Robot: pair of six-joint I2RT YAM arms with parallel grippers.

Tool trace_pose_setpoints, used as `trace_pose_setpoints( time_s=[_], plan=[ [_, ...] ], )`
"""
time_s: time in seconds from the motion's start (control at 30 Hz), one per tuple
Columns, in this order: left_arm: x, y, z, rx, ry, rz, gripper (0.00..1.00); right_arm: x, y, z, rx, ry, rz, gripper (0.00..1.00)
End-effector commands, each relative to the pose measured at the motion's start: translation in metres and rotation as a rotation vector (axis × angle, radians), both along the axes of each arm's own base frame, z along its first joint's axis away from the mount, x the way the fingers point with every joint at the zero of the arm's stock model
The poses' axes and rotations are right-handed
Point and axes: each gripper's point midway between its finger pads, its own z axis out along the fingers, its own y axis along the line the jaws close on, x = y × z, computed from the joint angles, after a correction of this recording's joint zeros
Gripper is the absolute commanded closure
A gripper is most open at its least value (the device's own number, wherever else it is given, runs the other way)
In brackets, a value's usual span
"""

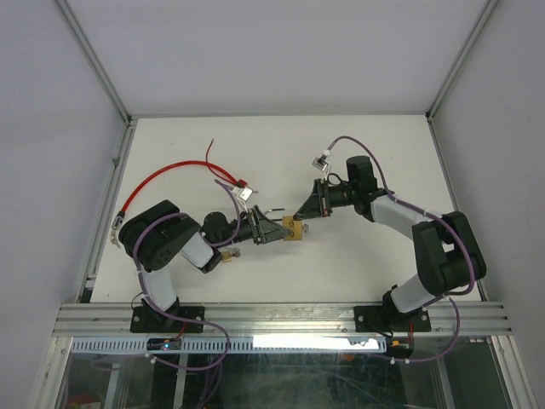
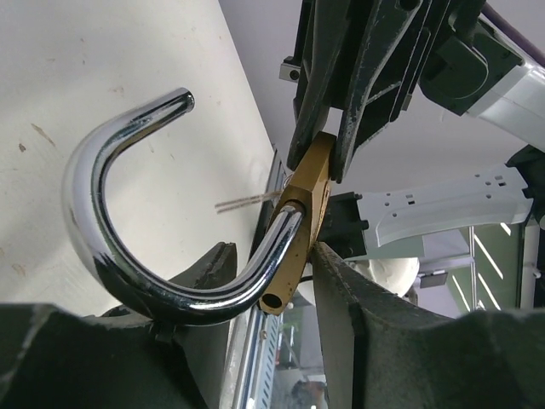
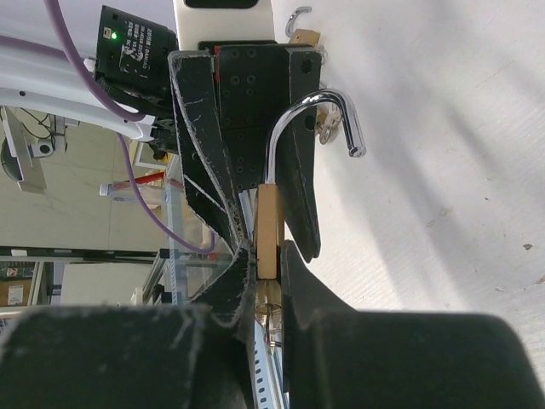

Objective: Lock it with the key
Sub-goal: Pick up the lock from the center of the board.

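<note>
Meeting over the middle of the white table [image 1: 255, 145]: left gripper [image 1: 279, 228] and right gripper [image 1: 304, 216], tips facing each other, with 1 flat rectangular brass padlock [image 2: 306, 187] between them.

Print: white lettering on a black box with a green light [image 3: 136, 43] on the left arm, too small to read.

Curved chrome shackle [image 2: 94, 196]: mirror-smooth, hook-shaped, swung open. 1 leg is seated in the brass body and the free end is in the air. A round open hole shows in the body's end beside the seated leg.

Left gripper: 2 matte black fingers [image 2: 366, 324] flank the padlock at its shackle end. 1 pad lies against the brass; the other side is masked by the shackle, so clamped or merely close, cannot tell.

Right gripper: 2 scuffed black fingers [image 2: 375, 77] drawn together at the opposite end of the body. What they pinch is the brass body.

Thin red cable [image 1: 162, 175]: loops near the table's left edge, toward the far-left corner.

Small second brass padlock [image 3: 302, 32]: lies on the table near the left arm's wrist.
</note>
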Motion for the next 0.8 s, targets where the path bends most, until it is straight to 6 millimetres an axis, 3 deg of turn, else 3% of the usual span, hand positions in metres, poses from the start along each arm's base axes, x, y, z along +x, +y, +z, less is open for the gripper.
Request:
trace_pose_setpoints(
  time_s=[0.0, 0.1, 0.3, 0.53, 0.63, 0.77],
  plan=[
    [-0.01, 0.0, 0.076, -0.218, -0.266, -0.019, 0.6, -0.011, 0.005, 0.04, 0.088, -0.112, 0.087, 1.0],
    [-0.01, 0.001, 0.079, -0.222, -0.278, -0.016, 0.67, -0.012, 0.006, 0.04, 0.083, -0.119, 0.088, 1.0],
    [-0.01, 0.001, 0.083, -0.223, -0.315, -0.012, 1.0, -0.012, 0.006, 0.036, 0.069, -0.132, 0.092, 0.99],
    [-0.007, 0.007, 0.092, -0.211, -0.44, 0.05, 1.0, -0.021, 0.005, 0.043, 0.095, -0.18, 0.137, 0.56],
    [-0.008, 0.011, 0.098, -0.213, -0.486, 0.07, 1.0, -0.026, 0.005, 0.047, 0.112, -0.209, 0.15, 0.48],
    [-0.008, 0.012, 0.105, -0.221, -0.512, 0.084, 1.0, -0.03, 0.008, 0.046, 0.115, -0.225, 0.159, 0.49]
  ],
)
